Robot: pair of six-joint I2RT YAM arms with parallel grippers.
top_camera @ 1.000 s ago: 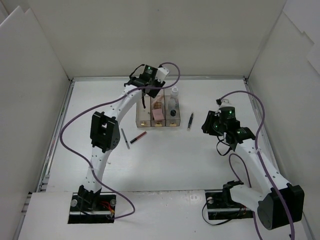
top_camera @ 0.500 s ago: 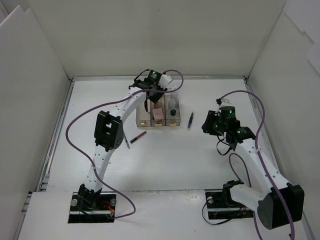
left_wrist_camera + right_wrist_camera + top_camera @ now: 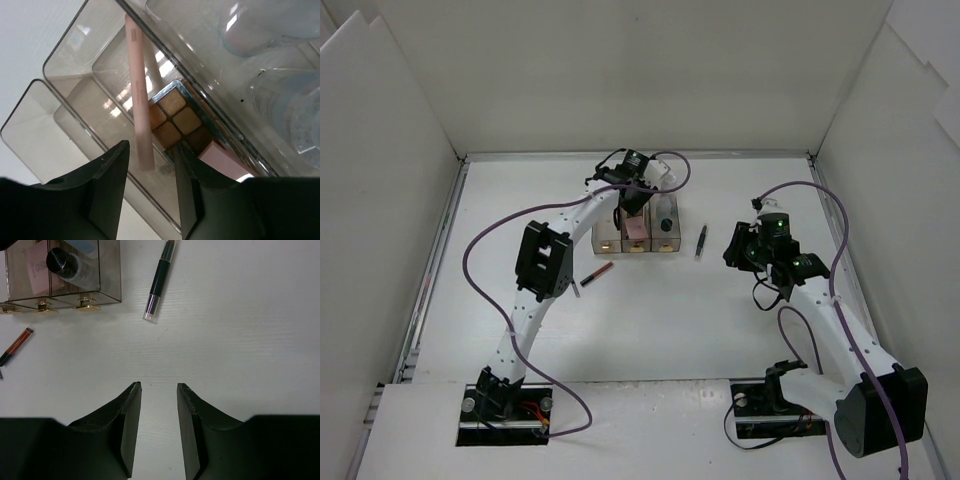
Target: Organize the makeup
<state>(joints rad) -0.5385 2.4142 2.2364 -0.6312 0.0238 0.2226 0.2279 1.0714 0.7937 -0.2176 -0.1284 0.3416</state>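
Observation:
My left gripper (image 3: pixel 631 194) hangs over the clear box (image 3: pixel 663 247), its jaws open (image 3: pixel 150 148). A pink stick (image 3: pixel 139 100) leans in the middle compartment, its near end between the jaws with a gap on each side. A brown eyeshadow palette (image 3: pixel 178 119) and a pink pad (image 3: pixel 225 159) stand in that same compartment. A bottle (image 3: pixel 292 112) fills the compartment beside them. My right gripper (image 3: pixel 744 246) is open and empty (image 3: pixel 159 386) above the table. A black pencil (image 3: pixel 701 241) lies just right of the box, also in the right wrist view (image 3: pixel 160 282). A red pencil (image 3: pixel 597 272) lies in front of the box.
A black-capped vial (image 3: pixel 62 262) stands in the box's right compartment. The box's outer compartment (image 3: pixel 45 132) looks empty in the left wrist view. A thin dark pencil (image 3: pixel 569 280) lies by the left arm's elbow. White walls ring the table.
My left gripper has moved down over the box's middle compartment. The right arm has not moved.

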